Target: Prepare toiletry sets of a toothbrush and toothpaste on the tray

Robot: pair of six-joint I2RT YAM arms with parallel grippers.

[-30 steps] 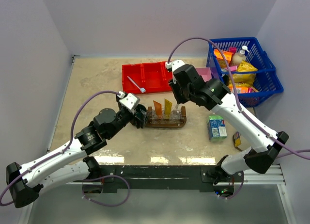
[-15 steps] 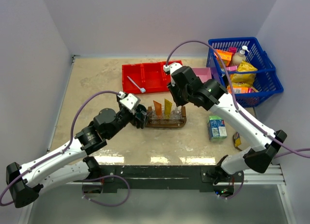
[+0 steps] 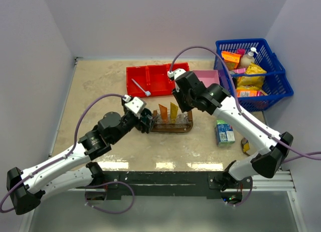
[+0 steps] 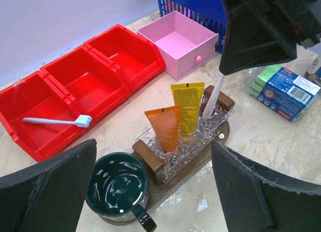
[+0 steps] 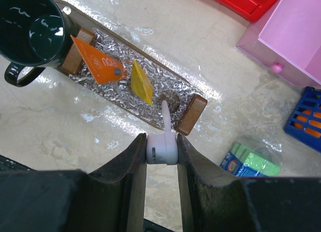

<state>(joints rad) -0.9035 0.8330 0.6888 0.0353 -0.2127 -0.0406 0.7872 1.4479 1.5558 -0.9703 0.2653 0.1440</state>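
Beige marbled table (image 3: 100,91), pale lilac walls (image 3: 150,21) on three sides. Near its centre, the brown tray (image 3: 188,126) carries two toothpaste tubes (image 4: 164,127) upright in a clear rack (image 4: 200,137), w/ a green mug (image 4: 116,187) at its left end. R gripper (image 5: 161,142) is clamped on a white toothbrush (image 5: 164,111) whose lower end is at the rack's right end; L gripper (image 4: 153,159) gapes wide, empty, above the mug end.

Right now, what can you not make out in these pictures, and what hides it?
Held toothbrush: hidden under the right arm in the top view.
Its lower tip: sunk in the clear holder; wrist views do not show its seating.
Green mug: covered by the left fingers in the top view.
Small brown item at the table's right edge: too small to name, top view.
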